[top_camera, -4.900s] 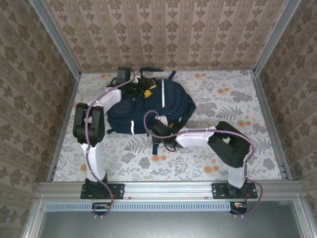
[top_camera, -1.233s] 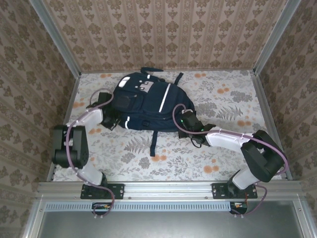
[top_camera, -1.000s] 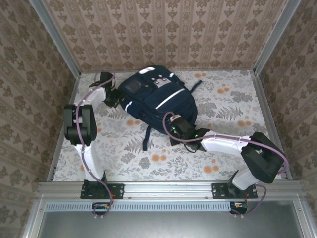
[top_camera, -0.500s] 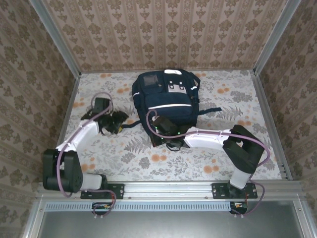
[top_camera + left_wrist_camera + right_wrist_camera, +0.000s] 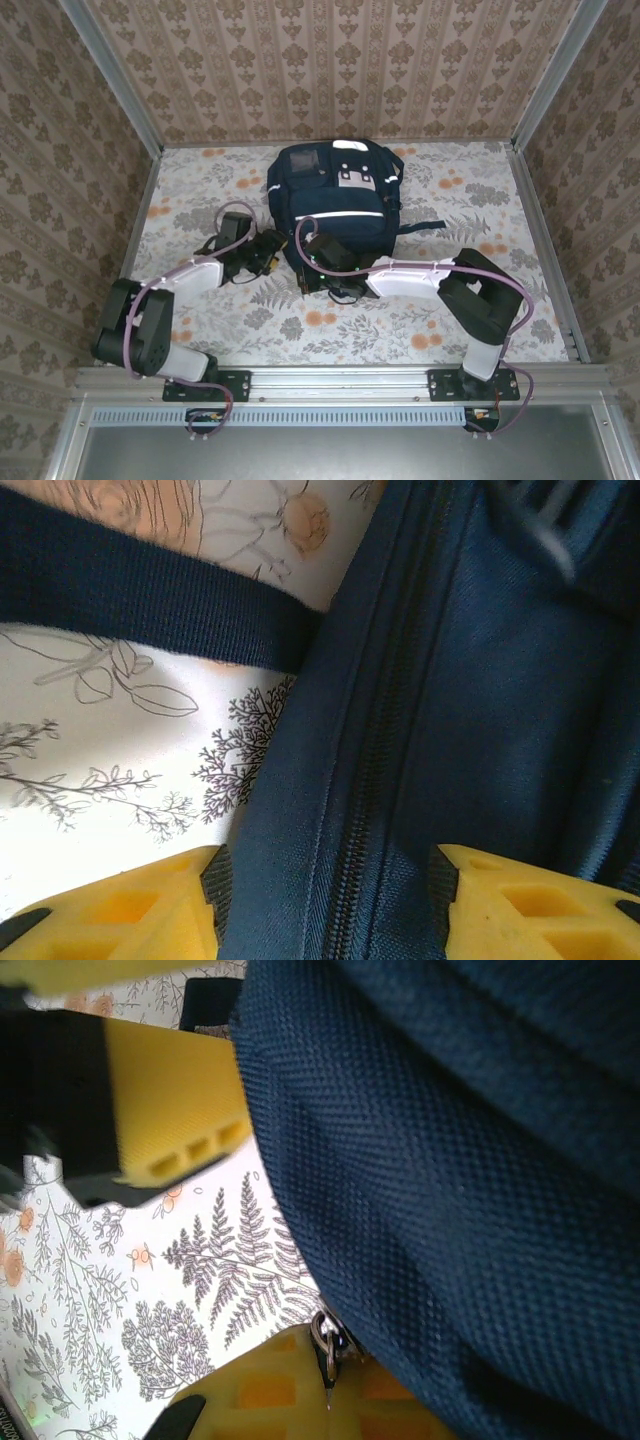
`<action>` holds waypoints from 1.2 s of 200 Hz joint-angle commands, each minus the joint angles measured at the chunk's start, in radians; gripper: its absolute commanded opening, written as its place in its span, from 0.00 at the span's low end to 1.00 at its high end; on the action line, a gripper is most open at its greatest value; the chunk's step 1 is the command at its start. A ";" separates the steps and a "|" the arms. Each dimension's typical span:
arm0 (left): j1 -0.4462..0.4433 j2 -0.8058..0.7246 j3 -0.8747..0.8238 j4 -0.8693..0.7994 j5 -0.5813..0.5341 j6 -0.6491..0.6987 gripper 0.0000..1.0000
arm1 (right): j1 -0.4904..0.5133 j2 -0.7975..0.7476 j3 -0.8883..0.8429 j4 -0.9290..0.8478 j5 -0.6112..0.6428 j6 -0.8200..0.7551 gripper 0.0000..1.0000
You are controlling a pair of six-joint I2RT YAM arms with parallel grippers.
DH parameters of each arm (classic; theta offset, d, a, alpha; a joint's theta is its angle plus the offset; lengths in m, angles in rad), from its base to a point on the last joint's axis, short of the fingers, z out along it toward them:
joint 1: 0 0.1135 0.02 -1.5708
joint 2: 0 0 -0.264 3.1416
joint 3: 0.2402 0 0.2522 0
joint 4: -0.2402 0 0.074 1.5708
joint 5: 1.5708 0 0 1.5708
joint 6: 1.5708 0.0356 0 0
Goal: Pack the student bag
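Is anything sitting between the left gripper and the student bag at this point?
Nothing visible does. The left gripper is right at the near left edge of the student bag. In the wrist view its open jaws straddle the bag's zippered seam, with only a dark strap and the table off to the side.

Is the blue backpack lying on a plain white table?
No, the student bag lies on a table covered in a print of ferns and orange flowers.
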 commanded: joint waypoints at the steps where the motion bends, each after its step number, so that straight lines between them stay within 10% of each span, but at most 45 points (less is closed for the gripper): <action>1: -0.037 0.051 -0.029 0.144 -0.004 -0.074 0.55 | 0.003 0.012 0.042 0.098 -0.038 0.039 0.00; 81: 0.002 0.095 0.040 0.064 -0.108 0.016 0.00 | 0.005 0.009 0.025 -0.010 0.036 0.019 0.00; 240: 0.107 0.020 0.063 -0.078 -0.157 0.116 0.00 | -0.120 -0.317 -0.172 -0.421 0.135 -0.094 0.00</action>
